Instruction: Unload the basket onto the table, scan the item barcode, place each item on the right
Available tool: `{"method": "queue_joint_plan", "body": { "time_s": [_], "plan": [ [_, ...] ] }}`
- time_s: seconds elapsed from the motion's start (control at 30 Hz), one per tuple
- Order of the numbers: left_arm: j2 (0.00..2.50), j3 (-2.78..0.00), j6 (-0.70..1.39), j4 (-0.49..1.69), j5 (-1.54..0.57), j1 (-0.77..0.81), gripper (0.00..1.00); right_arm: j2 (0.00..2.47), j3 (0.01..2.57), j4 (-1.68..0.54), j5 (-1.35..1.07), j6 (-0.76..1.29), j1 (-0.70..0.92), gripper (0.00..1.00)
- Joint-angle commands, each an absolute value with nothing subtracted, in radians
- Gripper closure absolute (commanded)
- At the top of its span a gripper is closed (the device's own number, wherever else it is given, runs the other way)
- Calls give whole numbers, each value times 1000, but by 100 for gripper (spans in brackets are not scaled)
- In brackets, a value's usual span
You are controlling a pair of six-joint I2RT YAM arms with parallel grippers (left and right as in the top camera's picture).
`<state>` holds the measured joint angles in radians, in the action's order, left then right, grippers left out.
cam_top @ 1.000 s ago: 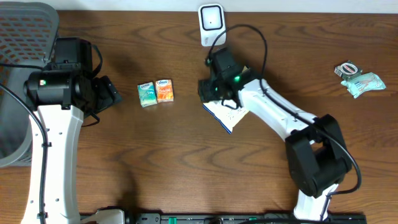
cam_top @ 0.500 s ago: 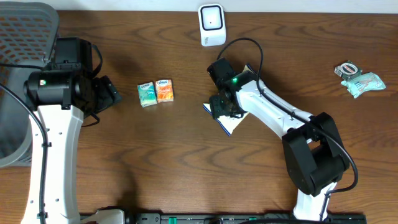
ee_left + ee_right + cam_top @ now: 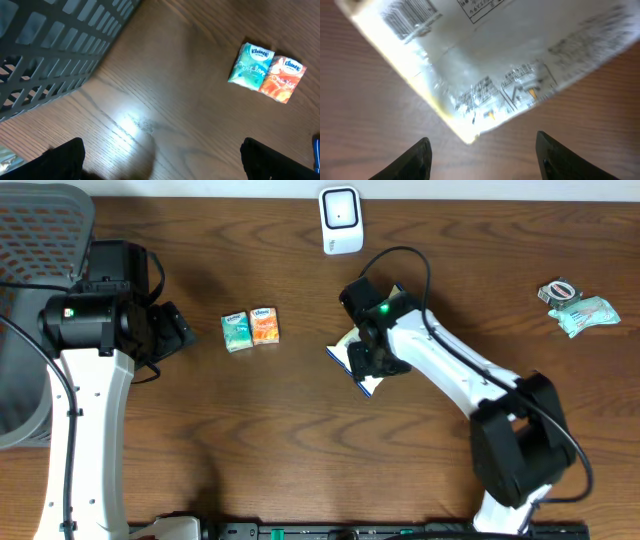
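**Change noted.** Over the last second the right fingers [image 3: 420, 157] have drawn back from the scanner side of the white packet [image 3: 485, 65]. They now hang over its near corner. The packet has not shifted and lies flat on the bench [image 3: 300, 440], printed face up, where it lay before.

**Right fingers.** They are apart, with nothing clamped. From the wrist, the packet's near corner sits between the two tips and the rest spreads out ahead of them. A barcode [image 3: 410, 17] shows far ahead, towards the left-hand tip. I cannot tell whether the tips touch the wrapper.

**Scanner.** The scanner [image 3: 340, 220] stands well beyond the right fingers, past the packet's far edge and clear of it.

**Left fingers.** The left fingers [image 3: 65, 160] are spread wide and empty, well apart from the packet. Two small tissue packs [image 3: 265, 72] lie ahead of them to the right, and a grey mesh basket [image 3: 55, 50] ahead to the left. They appear to play no part in the task.

**Assessment.**
- The move back looks like lining up for a grasp, not a retreat.
- The item is not yet lifted and no barcode has been shown to the scanner, so the task is at an early stage.
- The next move calls for closing the fingers across the packet and raising it.
- The printed face must then be turned towards the scanner.
- A thin, flat packet gives the fingers little edge to grip, so it may slide or crumple.
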<state>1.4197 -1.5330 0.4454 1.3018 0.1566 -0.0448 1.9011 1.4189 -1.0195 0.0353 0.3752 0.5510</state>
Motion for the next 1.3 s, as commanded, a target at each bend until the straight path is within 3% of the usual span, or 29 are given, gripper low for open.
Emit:
{"method": "queue_joint_plan", "body": {
  "time_s": [0.0, 0.13, 0.27, 0.37, 0.73, 1.27],
  "plan": [
    [1424, -1536, 455, 1305, 166, -49, 2, 1816, 1428, -1027, 60, 389, 546, 38],
    [1424, -1536, 455, 1305, 166, -49, 2, 1764, 1428, -1015, 128, 389, 546, 34],
    [1424, -1536, 455, 1305, 166, -49, 2, 1757, 1427, -973, 159, 389, 545, 18],
    [1424, -1536, 455, 1305, 166, -49, 2, 1761, 1426, -932, 158, 389, 545, 14],
    [1424, -1536, 455, 1305, 166, -49, 2, 1796, 1425, -767, 121, 389, 548, 25],
    [1424, -1536, 455, 1305, 166, -49, 2, 1802, 1425, -831, 122, 389, 551, 19]
  ]
}}
